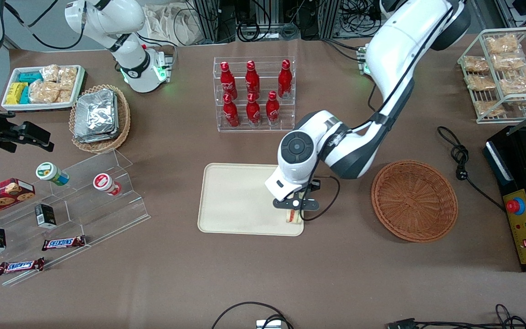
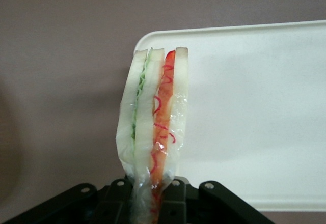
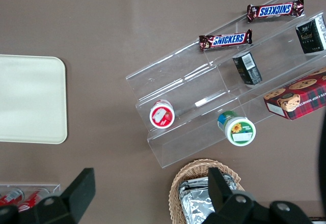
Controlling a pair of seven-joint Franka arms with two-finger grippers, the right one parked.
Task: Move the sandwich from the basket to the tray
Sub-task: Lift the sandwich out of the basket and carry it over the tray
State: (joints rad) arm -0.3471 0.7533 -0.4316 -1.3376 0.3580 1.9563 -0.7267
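Observation:
My left gripper (image 1: 295, 211) hangs over the corner of the cream tray (image 1: 235, 201) that lies nearest the front camera and the reddish-brown basket (image 1: 414, 199). It is shut on the clear-wrapped sandwich (image 2: 153, 122), pinching the wrap at one end. The wedge stands on edge with its green and red filling stripes showing. In the front view a bit of the sandwich (image 1: 293, 216) peeks out under the fingers, above the tray's rim. The basket holds nothing. In the wrist view the tray (image 2: 254, 117) spreads beneath the sandwich.
A clear rack of red bottles (image 1: 254, 93) stands farther from the camera than the tray. A tan basket of foil packets (image 1: 98, 116), a white snack tray (image 1: 41, 87) and an acrylic step shelf (image 1: 62, 205) lie toward the parked arm's end. A black cable (image 1: 464, 169) runs beside the basket.

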